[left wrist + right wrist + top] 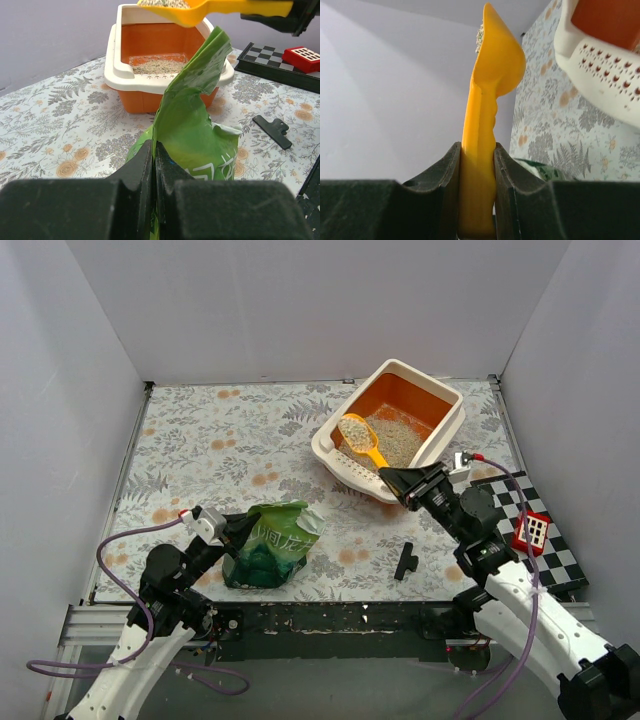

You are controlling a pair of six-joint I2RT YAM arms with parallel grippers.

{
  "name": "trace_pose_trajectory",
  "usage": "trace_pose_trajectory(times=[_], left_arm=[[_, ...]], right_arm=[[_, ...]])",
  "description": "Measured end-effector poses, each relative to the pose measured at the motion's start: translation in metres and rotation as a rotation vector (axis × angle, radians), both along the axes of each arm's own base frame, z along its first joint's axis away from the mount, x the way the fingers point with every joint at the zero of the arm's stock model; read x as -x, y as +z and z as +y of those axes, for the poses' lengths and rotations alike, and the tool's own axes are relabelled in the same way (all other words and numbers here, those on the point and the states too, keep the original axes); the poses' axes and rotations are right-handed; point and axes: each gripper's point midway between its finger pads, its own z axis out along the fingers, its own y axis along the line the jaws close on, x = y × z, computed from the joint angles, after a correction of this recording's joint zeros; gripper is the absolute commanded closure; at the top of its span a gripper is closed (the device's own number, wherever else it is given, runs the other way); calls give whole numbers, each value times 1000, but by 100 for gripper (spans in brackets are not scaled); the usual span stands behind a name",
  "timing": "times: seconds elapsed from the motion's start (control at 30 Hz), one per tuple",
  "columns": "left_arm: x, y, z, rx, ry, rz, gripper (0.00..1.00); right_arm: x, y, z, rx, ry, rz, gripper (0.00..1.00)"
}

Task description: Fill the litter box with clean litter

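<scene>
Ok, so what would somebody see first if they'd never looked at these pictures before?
Probably the bright yellow scoop, heaped with clean litter, which the right gripper holds over the orange-and-cream litter box at the far right. After that, the shiny green bag standing at the near left, its torn top edge pinched by the left gripper.

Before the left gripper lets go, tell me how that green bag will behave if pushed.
The green bag looks floppy: its torn top curls and creases, so it would probably buckle rather than slide. The left gripper pinches its edge; released, it may slump or tip. Its glossy film looks slippery.
</scene>
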Motion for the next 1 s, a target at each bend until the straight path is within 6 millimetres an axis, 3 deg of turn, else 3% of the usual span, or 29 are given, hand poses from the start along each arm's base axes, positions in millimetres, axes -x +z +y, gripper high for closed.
trace_pose_trajectory(times=[0.37,0.57,0.77,1.0], left_arm=[[1,2,1,5,1,-9,100],[2,2,1,7,2,-13,100],[2,2,2,9,1,-17,100],[3,1,0,7,-8,-8,97]], right_arm=[[-65,10,-52,224,-215,36,99],[-107,13,-61,512,-194,118,99],[-136,17,-70,811,-127,144,99],[-156,18,-97,1150,-69,160,99]])
